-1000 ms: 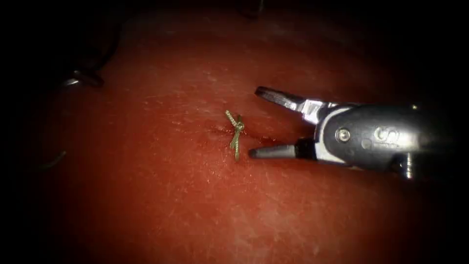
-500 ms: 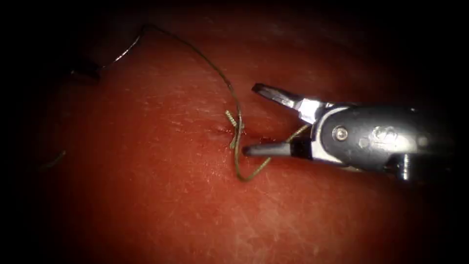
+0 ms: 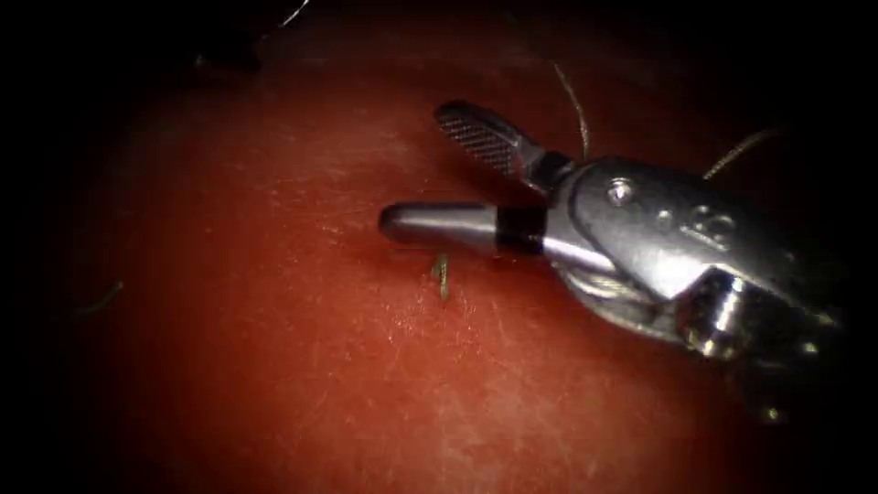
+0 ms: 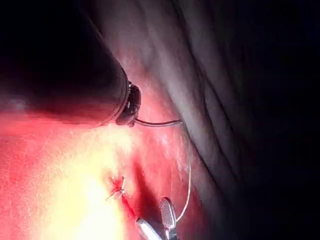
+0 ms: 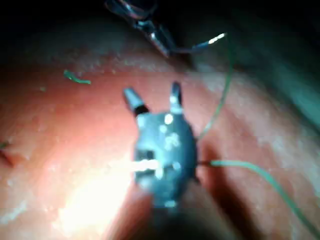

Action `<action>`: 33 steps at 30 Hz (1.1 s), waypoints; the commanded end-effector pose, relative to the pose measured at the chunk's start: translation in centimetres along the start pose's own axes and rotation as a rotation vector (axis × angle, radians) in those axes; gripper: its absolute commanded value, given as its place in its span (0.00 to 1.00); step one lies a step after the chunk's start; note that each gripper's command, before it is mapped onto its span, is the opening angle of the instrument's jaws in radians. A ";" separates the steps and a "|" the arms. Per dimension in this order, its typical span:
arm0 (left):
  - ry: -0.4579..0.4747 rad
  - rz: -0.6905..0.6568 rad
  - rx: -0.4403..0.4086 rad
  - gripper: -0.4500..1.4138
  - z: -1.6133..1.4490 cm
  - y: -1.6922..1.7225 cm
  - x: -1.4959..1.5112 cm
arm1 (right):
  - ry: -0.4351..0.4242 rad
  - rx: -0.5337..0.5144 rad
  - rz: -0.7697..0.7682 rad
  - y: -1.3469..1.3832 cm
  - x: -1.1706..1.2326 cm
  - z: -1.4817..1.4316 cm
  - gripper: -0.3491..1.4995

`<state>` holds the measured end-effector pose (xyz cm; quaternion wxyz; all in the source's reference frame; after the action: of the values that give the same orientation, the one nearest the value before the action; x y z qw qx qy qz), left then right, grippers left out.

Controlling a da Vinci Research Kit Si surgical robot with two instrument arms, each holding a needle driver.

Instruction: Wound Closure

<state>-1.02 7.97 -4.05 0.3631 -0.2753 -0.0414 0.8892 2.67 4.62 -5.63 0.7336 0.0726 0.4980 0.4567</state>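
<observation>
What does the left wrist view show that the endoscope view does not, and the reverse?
Left wrist view, plainly: the left tool holding the needle, which is not in the tissue. Endoscope view: the right tool with its wrist, jaws open, holding nothing, the lower jaw lying across the knot. Both: the tissue, thread, the knot's cut ends and the right tool's jaws.

My endoscope view is dim, with heavy dark vignette at all edges; light pools mid-frame on the tissue [image 3: 302, 348]. Glare streaks the right claw [image 3: 430, 174], which casts a soft shadow beneath. My left wrist view has a blown-out hot patch on the tissue, the right edge black. My right wrist view is blurry, soft focus throughout, glare near the claw body.
</observation>
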 end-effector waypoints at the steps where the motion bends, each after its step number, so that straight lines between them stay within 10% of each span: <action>1: 0.016 0.007 -0.002 0.05 0.11 0.04 0.03 | -0.004 -0.002 0.023 0.01 -0.05 0.05 0.84; 28: 0.279 0.296 0.086 0.05 0.36 1.09 0.18 | 0.152 -0.039 0.395 0.45 -0.27 0.30 0.83; 33: 0.288 0.314 0.082 0.05 0.37 1.13 0.19 | 0.159 -0.042 0.396 0.47 -0.27 0.33 0.59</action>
<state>-2.01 7.30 -4.22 0.2306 -0.3887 0.0931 0.8872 2.56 4.80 -5.08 0.5890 0.1244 0.5237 0.6028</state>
